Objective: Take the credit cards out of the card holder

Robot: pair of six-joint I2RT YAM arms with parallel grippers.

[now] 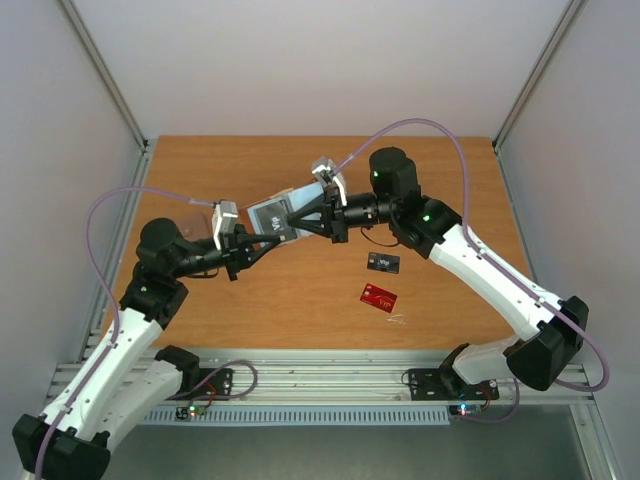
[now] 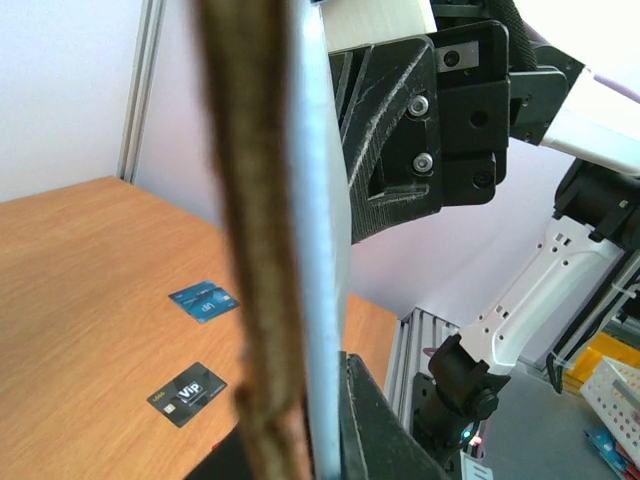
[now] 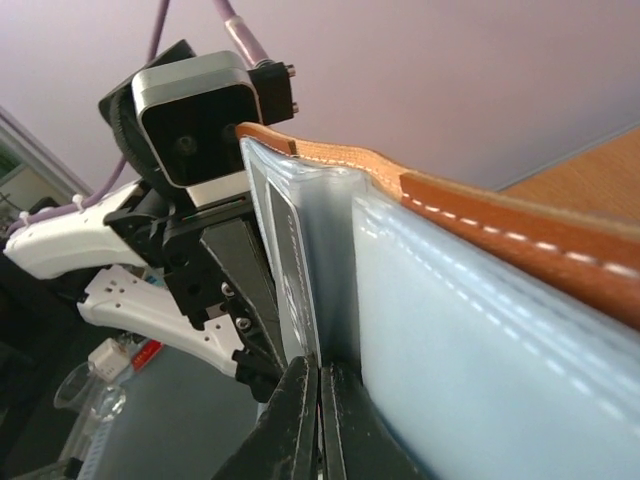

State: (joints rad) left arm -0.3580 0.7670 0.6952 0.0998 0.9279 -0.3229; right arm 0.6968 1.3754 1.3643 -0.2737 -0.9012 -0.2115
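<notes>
Overhead: the left claw (image 1: 262, 243) clamps the brown card holder (image 1: 272, 216) aloft over the middle of the worktop (image 1: 300, 330), likely spread so the right claw (image 1: 294, 220) can reach its pockets. A black card (image 1: 383, 262) and red card (image 1: 378, 296) lie flat toward the right edge.

Left wrist: the leather shows edge-on, thin and stiff. A blue card (image 2: 204, 299) lies beyond.

Right wrist: right claw clenched at the glossy pale lining, stitched tan rim above. Nipping a card? Can't tell.
</notes>
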